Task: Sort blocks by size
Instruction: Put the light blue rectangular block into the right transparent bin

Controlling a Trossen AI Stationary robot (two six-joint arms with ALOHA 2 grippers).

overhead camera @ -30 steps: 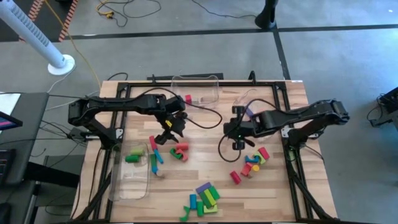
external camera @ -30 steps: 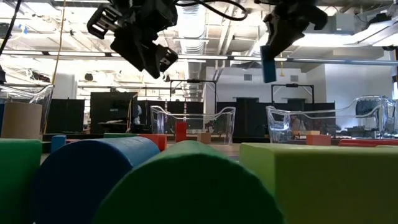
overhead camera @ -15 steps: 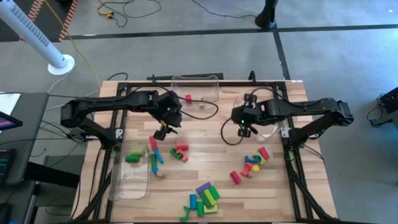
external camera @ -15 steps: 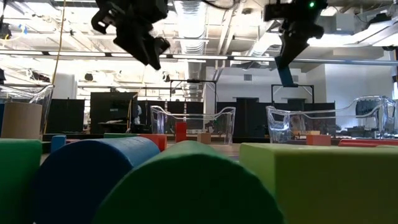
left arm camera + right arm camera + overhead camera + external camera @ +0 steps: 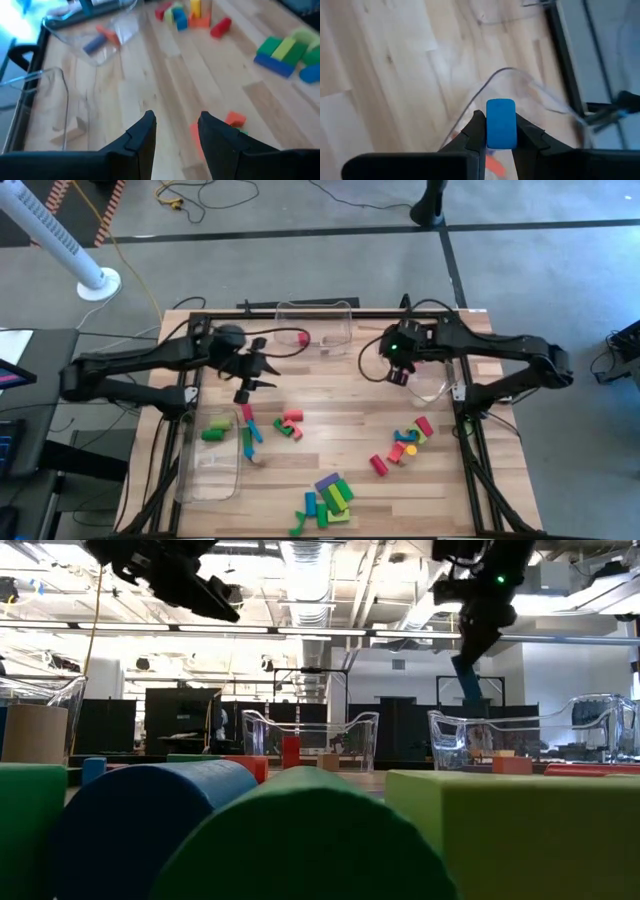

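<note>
Nearest the table's front edge lies a cluster of blocks [image 5: 326, 500] in green, blue, purple and yellow-green; in the low view these fill the foreground. A second heap [image 5: 405, 442] of red, yellow and blue pieces sits toward the right, with a lone red cylinder [image 5: 378, 466] just in front of it. Near the middle are a few red and green blocks [image 5: 289, 424].

On the left side a long clear bin [image 5: 212, 455] holds a green block [image 5: 215, 430] at its far end; a green bar and a blue bar [image 5: 249, 434] lie just beside its right wall. At the far edge a second clear bin [image 5: 313, 326] holds a red block [image 5: 303, 339]. A third bin [image 5: 428, 376], far right, holds what seem to be an orange piece [image 5: 106, 35] and a purple piece [image 5: 92, 46], though the left wrist view is soft there.

No writing can be read anywhere.

The left gripper [image 5: 247, 375] hangs above the table between the left and far bins, its fingers [image 5: 141, 136] parted and holding nothing. The right gripper [image 5: 398, 370] is raised at the near-left rim of the third bin, clamped on a blue block [image 5: 500, 123] that stands upright between its fingers; in the low view the block hangs just above the bin's rim.
</note>
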